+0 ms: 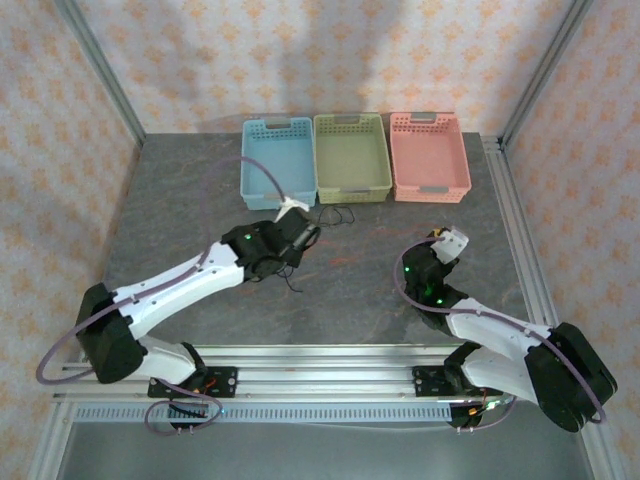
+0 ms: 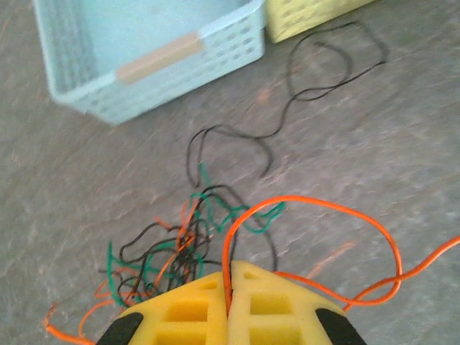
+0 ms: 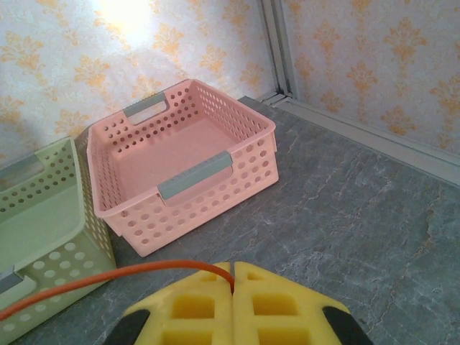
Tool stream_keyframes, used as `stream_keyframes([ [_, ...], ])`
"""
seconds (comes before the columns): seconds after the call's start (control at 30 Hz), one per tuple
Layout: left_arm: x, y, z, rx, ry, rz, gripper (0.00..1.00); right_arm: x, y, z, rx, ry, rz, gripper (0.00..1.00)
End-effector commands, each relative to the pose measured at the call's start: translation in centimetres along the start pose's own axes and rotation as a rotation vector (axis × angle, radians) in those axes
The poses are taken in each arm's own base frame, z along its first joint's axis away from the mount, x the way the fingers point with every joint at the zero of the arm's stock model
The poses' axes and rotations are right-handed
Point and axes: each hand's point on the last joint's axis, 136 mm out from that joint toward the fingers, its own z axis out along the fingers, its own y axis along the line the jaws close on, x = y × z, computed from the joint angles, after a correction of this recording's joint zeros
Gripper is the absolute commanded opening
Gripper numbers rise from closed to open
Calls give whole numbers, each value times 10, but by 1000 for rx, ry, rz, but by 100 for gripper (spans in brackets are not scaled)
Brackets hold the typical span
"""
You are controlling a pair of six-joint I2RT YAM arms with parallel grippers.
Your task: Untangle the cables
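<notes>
A tangle of thin black, green and orange cables [image 2: 165, 251] lies on the grey table in the left wrist view. One black cable [image 2: 323, 72] trails off from it toward the baskets. My left gripper [image 2: 230, 287] is shut on an orange cable [image 2: 323, 205], which loops out to the right above the tangle. My right gripper [image 3: 232, 277] is shut on an orange cable [image 3: 108, 279] that runs off to the left. From above, the left gripper [image 1: 300, 240] sits just in front of the blue basket and the right gripper [image 1: 445, 245] hangs at the table's right side.
Three baskets stand in a row at the back: blue [image 1: 277, 160], green [image 1: 351, 155] and pink [image 1: 428, 155]. The blue basket [image 2: 144, 50] is close ahead of the left gripper, the pink basket [image 3: 187, 169] ahead of the right. A metal frame rail [image 1: 515, 240] borders the table's right side.
</notes>
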Motion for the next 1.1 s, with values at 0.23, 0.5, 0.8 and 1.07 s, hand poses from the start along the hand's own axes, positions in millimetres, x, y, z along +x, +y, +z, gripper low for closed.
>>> stream_keyframes([
  [0.23,72,102,35,-199,71,-380,0,-7,-15,4,90,-27,0,0],
  [0.5,89,110,43,-179,67,-450,0,-6,-18,3,94,-21,11,0],
  [0.8,98,106,43,-150,49,-451,0,3,-10,7,67,17,8,0],
  [1.07,97,96,46,-99,58,-449,0,23,3,11,20,102,17,0],
])
